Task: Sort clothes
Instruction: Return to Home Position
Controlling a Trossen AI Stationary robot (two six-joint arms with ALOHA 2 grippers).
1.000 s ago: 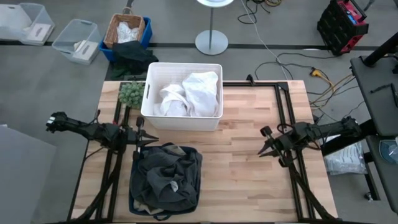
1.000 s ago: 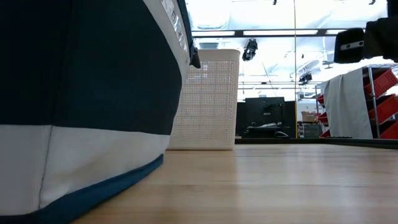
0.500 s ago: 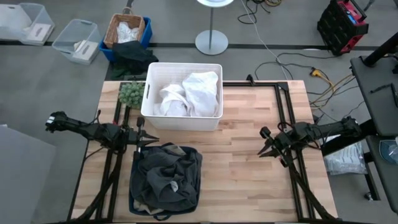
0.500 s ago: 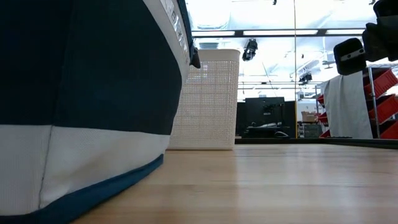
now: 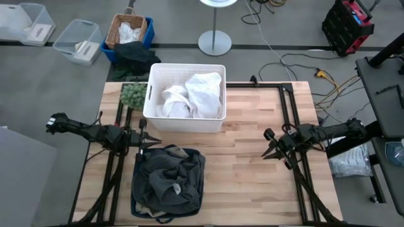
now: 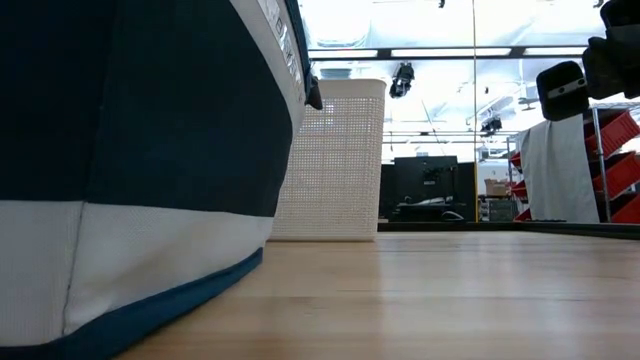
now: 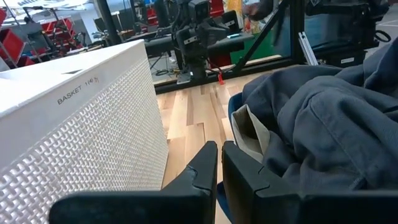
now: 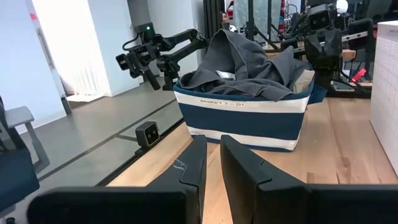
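Note:
A dark grey garment [image 5: 169,175] lies heaped in a navy-and-white fabric basket [image 8: 239,118] at the table's near left, with a beige garment [image 7: 249,134] under it. Large white cloth pieces [image 5: 192,94] lie in a white perforated basket [image 5: 151,104] at the far middle. My left gripper [image 5: 151,143] is shut and empty, level beside the fabric basket's far left corner; it also shows in its wrist view [image 7: 219,149]. My right gripper [image 5: 267,152] is shut and empty above the table's right part, pointing left [image 8: 213,142]. The plaid shirt is out of view.
A green fuzzy lump [image 5: 133,94] sits on the table left of the white basket. Off the table, beyond its far edge, are a wicker basket [image 5: 128,30] on a blue bin, clear plastic bins [image 5: 77,41] and a lamp base [image 5: 214,43]. Bare wood [image 5: 243,170] lies between the baskets and my right gripper.
My right arm has turned its gripper a little in place and then kept still. Its fingers stay shut.

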